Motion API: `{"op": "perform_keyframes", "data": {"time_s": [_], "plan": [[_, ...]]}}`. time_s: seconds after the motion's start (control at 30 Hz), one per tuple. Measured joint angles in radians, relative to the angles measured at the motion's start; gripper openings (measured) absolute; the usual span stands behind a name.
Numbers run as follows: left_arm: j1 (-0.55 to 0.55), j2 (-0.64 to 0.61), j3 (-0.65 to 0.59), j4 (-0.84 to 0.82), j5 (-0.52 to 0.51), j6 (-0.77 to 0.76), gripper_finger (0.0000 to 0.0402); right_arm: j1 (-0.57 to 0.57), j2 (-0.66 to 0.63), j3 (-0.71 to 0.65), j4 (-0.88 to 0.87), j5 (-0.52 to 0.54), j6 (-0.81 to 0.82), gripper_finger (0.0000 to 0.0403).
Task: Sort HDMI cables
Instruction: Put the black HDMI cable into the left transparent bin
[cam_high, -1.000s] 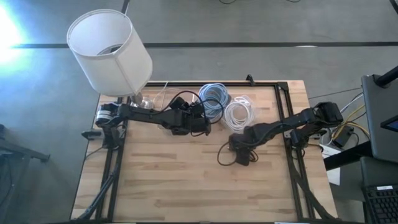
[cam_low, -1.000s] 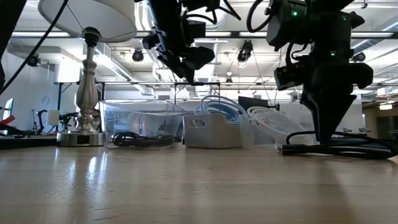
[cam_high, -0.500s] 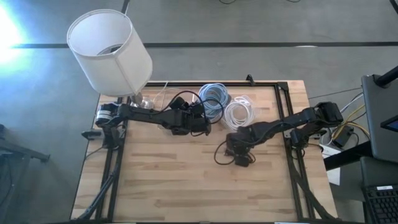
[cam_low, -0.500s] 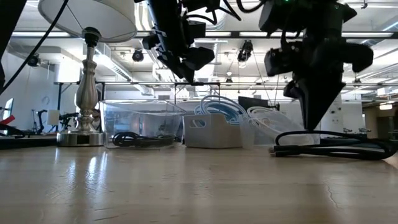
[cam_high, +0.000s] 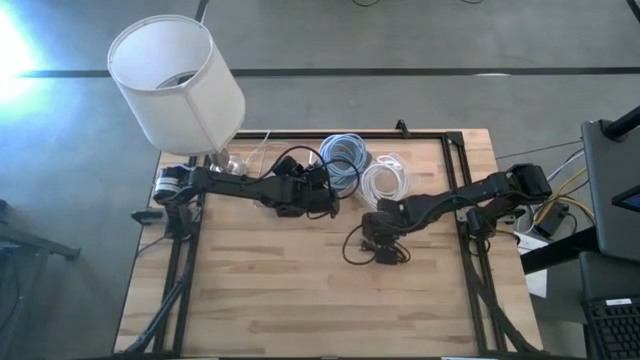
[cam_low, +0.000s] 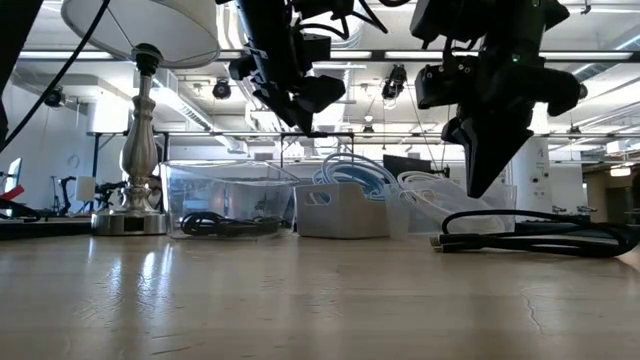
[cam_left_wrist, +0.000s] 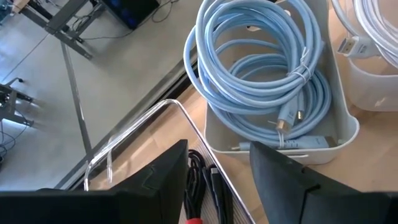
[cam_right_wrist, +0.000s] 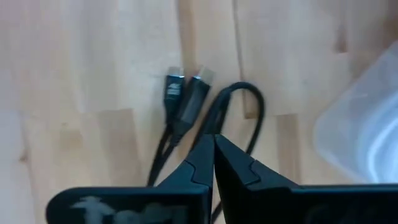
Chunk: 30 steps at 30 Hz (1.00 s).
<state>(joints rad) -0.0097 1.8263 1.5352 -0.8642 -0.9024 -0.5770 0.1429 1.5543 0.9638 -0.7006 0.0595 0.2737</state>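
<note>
A loose black HDMI cable (cam_high: 376, 254) lies on the wooden table, its two plugs (cam_right_wrist: 186, 84) side by side. My right gripper (cam_high: 372, 238) is shut just above one of its strands (cam_right_wrist: 225, 106); in the low view its tip (cam_low: 478, 192) hangs a little over the cable (cam_low: 530, 240). My left gripper (cam_left_wrist: 221, 180) is open and hovers over a clear tub (cam_low: 225, 200) holding a black bundle (cam_left_wrist: 202, 180). A light blue coil (cam_left_wrist: 261, 68) lies in a white tub (cam_low: 340, 208). A white coil (cam_high: 385, 182) lies in another clear tub. My right gripper's shut fingertips (cam_right_wrist: 213, 142) point down at a strand of the black cable (cam_right_wrist: 219, 119). I cannot tell whether they touch it. The cable lies flat on the table.
A white-shaded lamp (cam_high: 175, 80) stands at the table's far left corner, its metal base (cam_low: 130, 220) beside the clear tub. The three tubs line the far edge. Bare wood (cam_high: 280, 290) spreads across the near half of the table.
My right gripper has shut, moved toward the table's left edge and risen a little. The black cable on the table has slid a short way left with it and still lies flat.
</note>
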Motion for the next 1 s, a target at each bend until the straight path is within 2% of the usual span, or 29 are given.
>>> {"op": "perform_keyframes", "data": {"time_s": [0.13, 0.47, 0.6, 1.0], "plan": [[-0.001, 0.0, 0.0, 0.0, 0.001, -0.005, 0.0177, 0.0, 0.0, 0.0, 0.0, 0.055, 0.003, 0.0008], [-0.002, 0.0, 0.0, 0.005, 0.002, -0.003, 0.0177, -0.006, -0.001, -0.001, 0.0, 0.104, 0.093, 0.0008], [-0.002, 0.0, 0.0, 0.004, 0.003, 0.0, 0.0177, -0.006, -0.001, -0.002, 0.0, 0.105, 0.169, 0.0008], [-0.001, 0.0, 0.0, 0.004, 0.02, -0.026, 0.0177, 0.007, -0.001, -0.003, 0.0, 0.124, 0.231, 0.0009]]}}
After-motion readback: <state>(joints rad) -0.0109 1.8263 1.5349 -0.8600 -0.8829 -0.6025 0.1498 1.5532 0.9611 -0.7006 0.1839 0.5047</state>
